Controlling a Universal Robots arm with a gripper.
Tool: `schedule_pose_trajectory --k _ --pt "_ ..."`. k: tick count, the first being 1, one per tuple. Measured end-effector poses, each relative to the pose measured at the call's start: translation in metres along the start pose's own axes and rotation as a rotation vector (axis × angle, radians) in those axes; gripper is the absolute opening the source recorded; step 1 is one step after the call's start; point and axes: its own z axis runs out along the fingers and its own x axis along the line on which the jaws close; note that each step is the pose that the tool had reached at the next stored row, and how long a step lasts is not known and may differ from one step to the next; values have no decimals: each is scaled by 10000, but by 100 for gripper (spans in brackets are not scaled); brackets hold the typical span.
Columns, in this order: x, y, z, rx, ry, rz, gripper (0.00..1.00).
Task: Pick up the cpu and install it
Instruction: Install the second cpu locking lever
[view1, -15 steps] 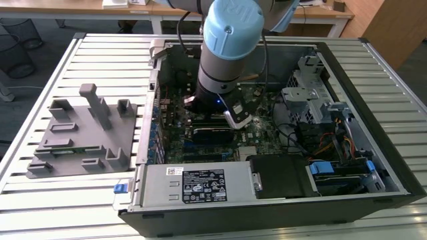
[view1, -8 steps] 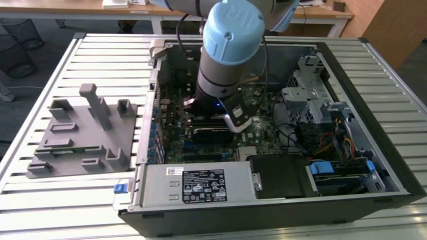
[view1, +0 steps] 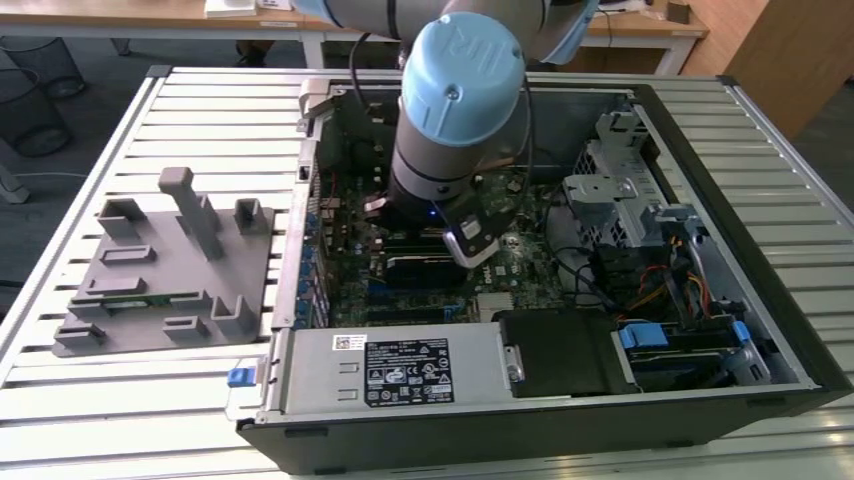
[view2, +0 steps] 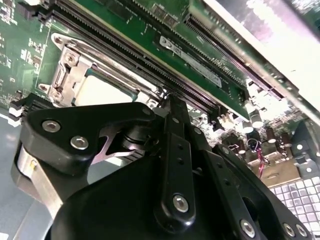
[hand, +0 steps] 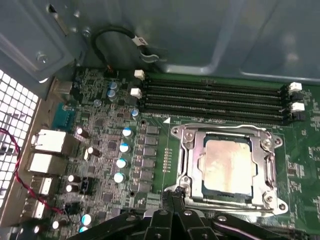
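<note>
The cpu (hand: 227, 164) lies flat in the metal socket frame (hand: 268, 172) on the green motherboard, its silver top facing up. In the second wrist view the cpu (view2: 102, 91) shows just past the black finger linkage. My gripper (hand: 172, 192) hovers beside the socket's corner, its fingertips together and nothing between them. The exterior view has the gripper (view1: 471, 248) low inside the open computer case (view1: 694, 110), under the arm's blue-capped wrist.
Black memory slots (hand: 215, 100) run alongside the socket. Capacitors and rear ports (hand: 47, 142) stand on the board. A grey parts fixture (view1: 160, 265) sits on the slatted table at the exterior view's left. The power supply (view1: 387, 370) and drive cage with cables (view1: 667, 300) crowd the case.
</note>
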Motion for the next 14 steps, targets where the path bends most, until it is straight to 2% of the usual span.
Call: schedule_pose_trajectory --k 4,6,14 --pt "20 -9 31 -198 -24 -22 11" --pt "29 -12 45 -254 -32 -29 11" --pt "35 -11 48 -265 -38 -32 11"
